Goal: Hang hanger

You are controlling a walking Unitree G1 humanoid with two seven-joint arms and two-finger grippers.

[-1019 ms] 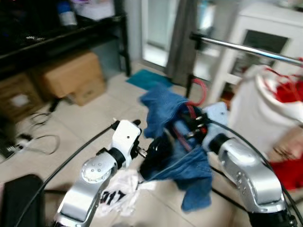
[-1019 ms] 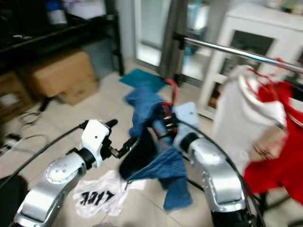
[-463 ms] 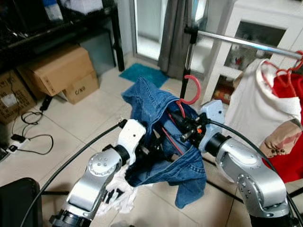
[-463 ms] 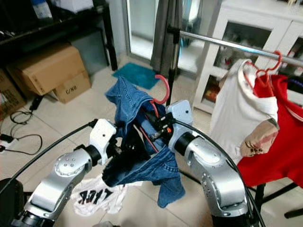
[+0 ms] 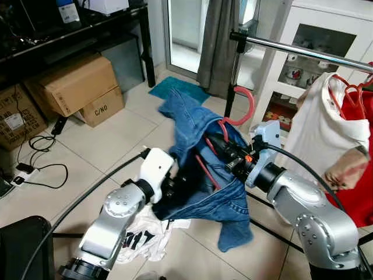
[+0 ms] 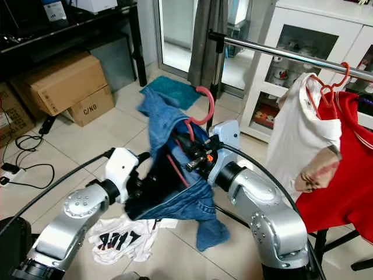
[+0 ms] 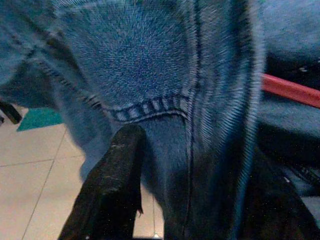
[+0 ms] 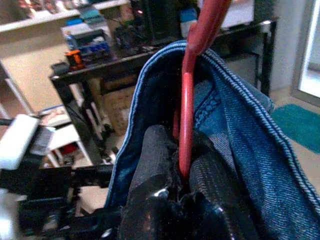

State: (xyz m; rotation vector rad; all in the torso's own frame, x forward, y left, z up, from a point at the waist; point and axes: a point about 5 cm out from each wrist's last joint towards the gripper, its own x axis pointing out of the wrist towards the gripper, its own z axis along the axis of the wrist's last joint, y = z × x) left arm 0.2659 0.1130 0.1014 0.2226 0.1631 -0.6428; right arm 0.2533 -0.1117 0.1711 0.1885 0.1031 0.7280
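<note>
Both grippers meet at the blue jeans (image 5: 201, 169): the right gripper (image 8: 182, 172) is clamped on the red hanger (image 5: 236, 114) that carries them, its hook raised below the metal rail (image 5: 303, 51), while the left gripper (image 7: 190, 200), fingers spread, has denim between them, above a white shirt (image 5: 143, 242) on the floor.

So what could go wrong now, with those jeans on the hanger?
The jeans are bunched loosely over the red hanger, so they might slide off onto the floor, where a white shirt already lies. The right gripper pinches only the thin hanger stem, which could twist. The hook sits below the rail, and the hung clothes crowd one end.
</note>
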